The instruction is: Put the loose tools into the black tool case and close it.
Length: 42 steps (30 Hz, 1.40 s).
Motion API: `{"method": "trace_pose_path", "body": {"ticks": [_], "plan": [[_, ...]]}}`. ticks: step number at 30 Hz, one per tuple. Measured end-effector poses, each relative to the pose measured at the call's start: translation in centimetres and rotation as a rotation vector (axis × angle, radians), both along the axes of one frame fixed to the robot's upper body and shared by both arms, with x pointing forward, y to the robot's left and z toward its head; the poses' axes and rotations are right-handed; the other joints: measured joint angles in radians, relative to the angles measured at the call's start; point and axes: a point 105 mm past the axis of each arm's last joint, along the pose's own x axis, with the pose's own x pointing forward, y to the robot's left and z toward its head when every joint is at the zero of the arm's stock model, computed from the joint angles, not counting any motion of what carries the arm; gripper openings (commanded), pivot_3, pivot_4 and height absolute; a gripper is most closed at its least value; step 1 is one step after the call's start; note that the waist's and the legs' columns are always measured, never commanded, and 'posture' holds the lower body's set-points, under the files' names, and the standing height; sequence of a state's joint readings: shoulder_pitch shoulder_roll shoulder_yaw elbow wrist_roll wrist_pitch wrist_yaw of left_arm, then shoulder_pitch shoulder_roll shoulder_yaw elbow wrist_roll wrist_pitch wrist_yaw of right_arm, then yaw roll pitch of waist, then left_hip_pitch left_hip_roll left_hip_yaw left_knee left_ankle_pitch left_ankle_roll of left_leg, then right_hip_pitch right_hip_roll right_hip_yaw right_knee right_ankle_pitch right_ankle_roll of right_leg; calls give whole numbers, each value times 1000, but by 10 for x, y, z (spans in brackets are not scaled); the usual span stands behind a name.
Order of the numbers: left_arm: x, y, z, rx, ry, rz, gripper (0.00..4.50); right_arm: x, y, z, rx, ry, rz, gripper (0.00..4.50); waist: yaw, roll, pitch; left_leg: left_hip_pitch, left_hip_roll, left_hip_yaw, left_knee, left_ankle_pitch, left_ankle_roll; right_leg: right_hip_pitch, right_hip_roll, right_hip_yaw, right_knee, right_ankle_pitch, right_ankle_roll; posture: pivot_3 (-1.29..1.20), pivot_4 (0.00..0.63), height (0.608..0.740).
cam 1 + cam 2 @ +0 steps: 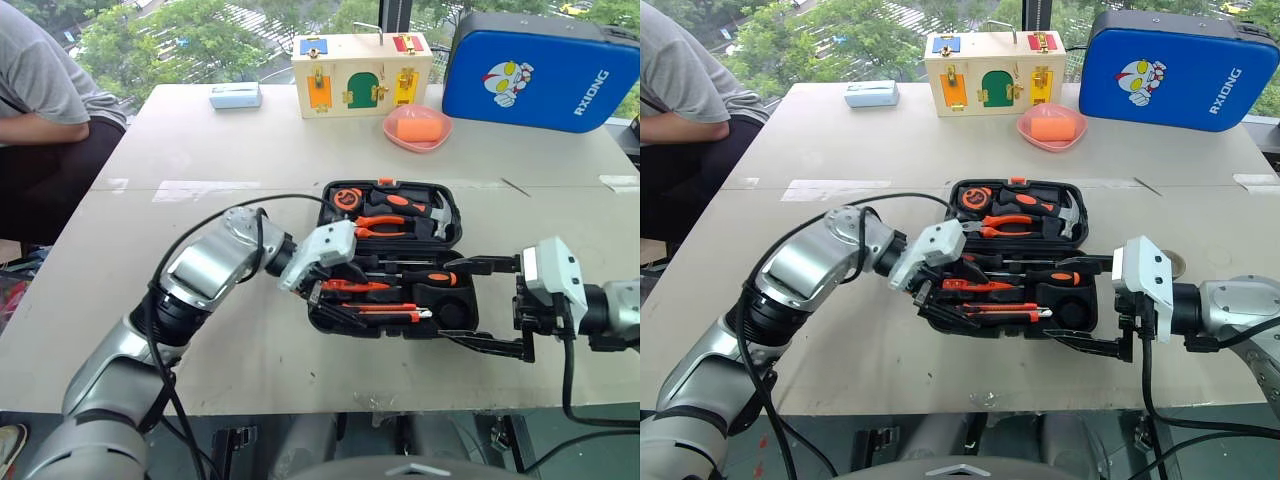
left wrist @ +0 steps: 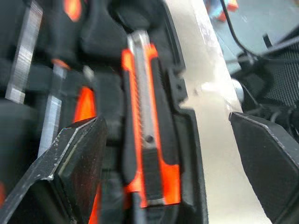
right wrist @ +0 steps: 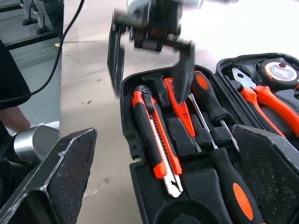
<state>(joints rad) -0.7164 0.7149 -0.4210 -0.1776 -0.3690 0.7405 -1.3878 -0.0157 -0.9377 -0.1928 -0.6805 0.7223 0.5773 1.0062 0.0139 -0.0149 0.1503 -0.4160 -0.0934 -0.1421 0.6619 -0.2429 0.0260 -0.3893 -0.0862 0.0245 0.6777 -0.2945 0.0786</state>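
Observation:
The black tool case lies open at mid-table. An orange-and-black utility knife rests in the recess along the case's near edge. An orange-handled screwdriver and a second one lie in recesses further in, beside a slim orange tool. My left gripper hangs open over the case's left end, its fingers either side of the knife's end without touching it. My right gripper is open at the case's right end, one finger along its near edge, the other over its middle.
The raised lid holds a tape measure, pliers and a hammer. At the back stand a blue cartoon case, a wooden latch box, a pink bowl and a small pale box. A person sits far left.

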Motion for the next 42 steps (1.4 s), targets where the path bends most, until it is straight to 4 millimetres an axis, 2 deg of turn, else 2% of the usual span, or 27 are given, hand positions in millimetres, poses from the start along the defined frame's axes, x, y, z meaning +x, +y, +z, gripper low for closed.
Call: {"method": "trace_pose_path", "body": {"ticks": [2,4,5,6,7,14,16,21,26,34,42], "plan": [[-1,-2,0,-9,1,-7,2209,1,-3,-3,-3,4,-6,4500,-1,0,0,0,0,0,0,0,0,0,0,0,0,0,0,0,150,735],[0,-4,-2,-1,-14,-11,1304,2,-4,-4,-3,8,-8,4500,-2,0,0,0,0,0,0,0,0,0,0,0,0,0,0,0,150,735],[-1,-4,-3,5,-16,-14,1009,2,-4,-4,-3,6,-7,4500,-2,0,0,0,0,0,0,0,0,0,0,0,0,0,0,0,150,735],[-1,-5,-5,10,-18,-19,357,1,-4,-5,-4,4,-2,4500,-2,0,0,0,0,0,0,0,0,0,0,0,0,0,0,0,150,735],[-1,-4,-6,14,-19,-19,56,1,-4,-6,-7,6,-1,4500,-2,0,0,0,0,0,0,0,0,0,0,0,0,0,0,0,150,735],[-5,-4,-15,57,-10,-45,56,-2,-6,-11,-11,26,-3,4500,-1,0,0,0,0,0,0,0,0,0,0,0,0,0,0,0,150,735],[-3,-3,-29,121,-47,-44,56,-2,-6,-11,-10,29,-5,4500,-1,0,0,0,0,0,0,0,0,1,0,0,0,0,0,0,150,735],[4,-6,-36,166,-182,-86,56,-1,-6,-11,-9,27,-13,4500,0,1,-1,3,0,-1,0,0,0,4,-1,-1,0,0,0,0,150,735],[8,-6,-40,189,-271,-114,56,-1,-7,-13,-8,32,-25,4500,1,1,-2,17,-1,-1,-6,-3,5,17,-1,-1,-6,0,0,0,150,735],[6,-5,-39,174,-238,-112,56,-2,-7,-14,-6,41,-31,4500,-1,2,-4,20,0,-2,-9,-3,5,20,-1,-2,-8,0,0,0,150,735],[10,1,-28,99,-72,-14,56,-2,-9,-15,-8,42,-35,4500,-2,1,-1,17,-1,-3,-9,-2,3,18,0,-3,-8,-1,1,0,150,735]]}}
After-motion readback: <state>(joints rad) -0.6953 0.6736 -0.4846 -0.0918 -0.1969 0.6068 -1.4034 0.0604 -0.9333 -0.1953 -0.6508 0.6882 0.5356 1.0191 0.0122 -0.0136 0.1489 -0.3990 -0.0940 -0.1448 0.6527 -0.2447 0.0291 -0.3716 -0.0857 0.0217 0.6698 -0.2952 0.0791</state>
